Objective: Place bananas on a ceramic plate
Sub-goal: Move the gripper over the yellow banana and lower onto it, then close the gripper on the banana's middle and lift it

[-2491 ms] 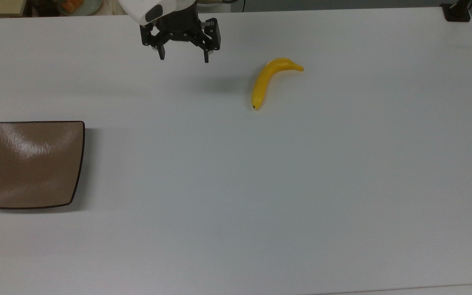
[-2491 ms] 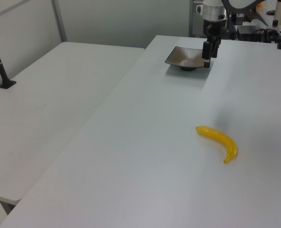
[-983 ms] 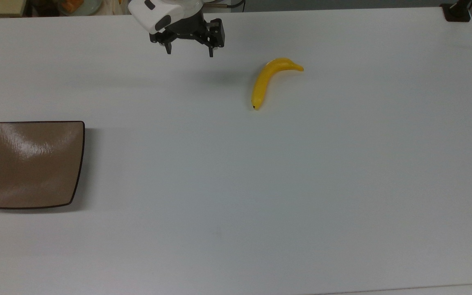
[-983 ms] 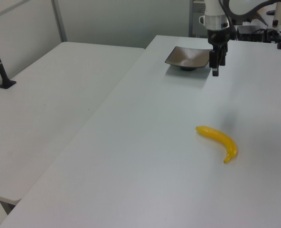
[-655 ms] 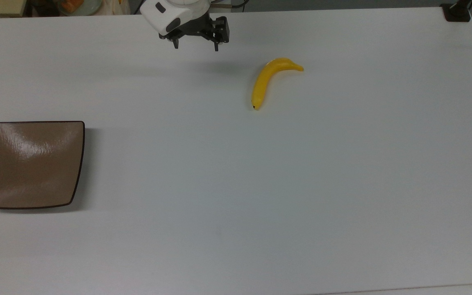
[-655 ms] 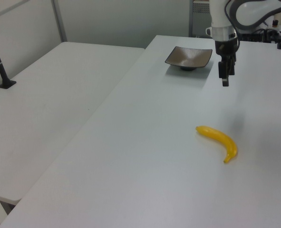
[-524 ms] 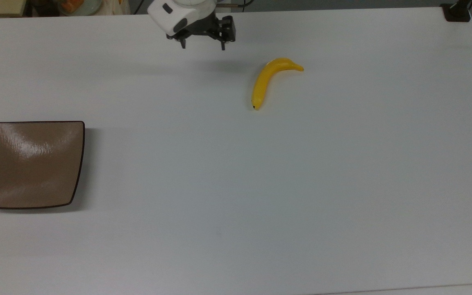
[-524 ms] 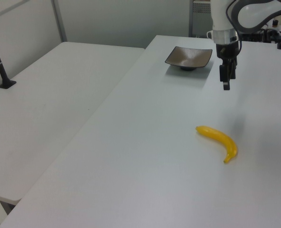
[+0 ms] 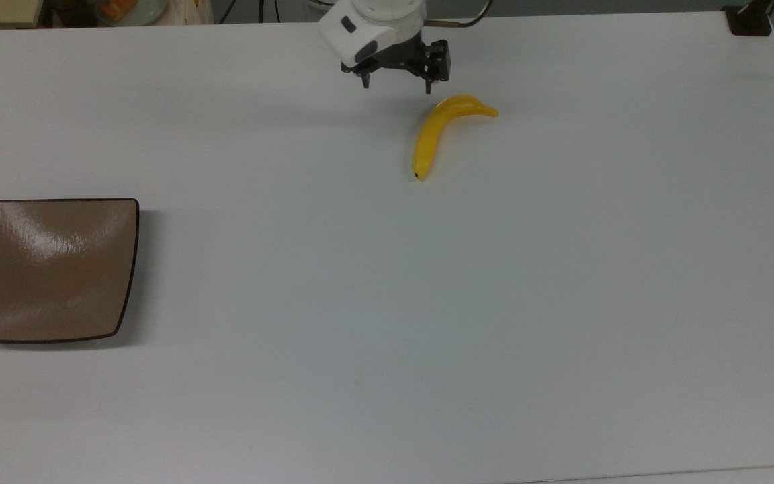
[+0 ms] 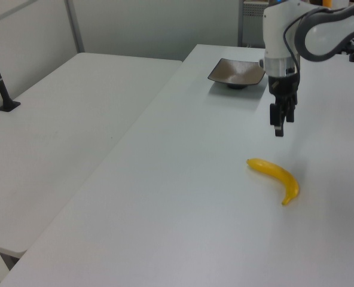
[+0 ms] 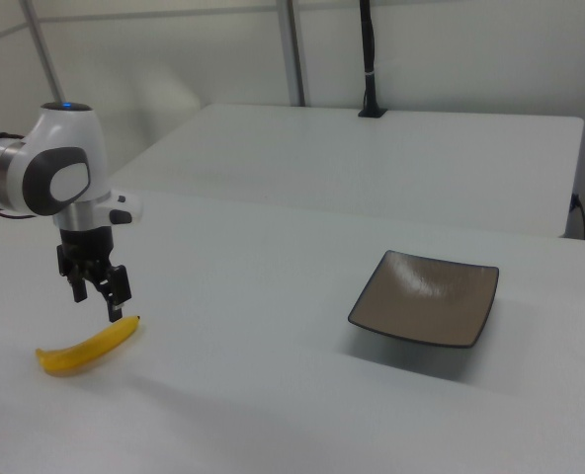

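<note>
The gripper (image 9: pixel 396 85) has swung across the tabletop (image 9: pixel 427 302) in the last couple of seconds: from a spot well off toward the top view's left it now hangs just beside the curved back of the banana (image 9: pixel 435 134). It has also dropped lower over the same span. In the left view the gripper (image 10: pixel 278 127) is above and slightly behind the banana (image 10: pixel 277 177), not touching it. The right view shows the gripper (image 11: pixel 98 299) tips close over the banana's (image 11: pixel 86 346) nearer end, a small gap between them.

Jaws are spread apart, nothing between them.

The banana itself has not shifted at all; same curve, same spot, dark tip pointing toward the top view's bottom. It lies flat on the tabletop, well apart from the ceramic plate (image 9: pixel 51 269).

My read: this is the approach leg, nearly finished. The pick has not begun. The jaws likely need to come a bit further over the banana's middle and go down before closing. The carry to the plate is a long one, across most of the tabletop.

Containers: just the one, the brown square ceramic plate (image 10: pixel 237 72), at the top view's far left. It holds nothing; the glossy inside is bare in the right view too (image 11: pixel 426 296). So the task is not yet done.
</note>
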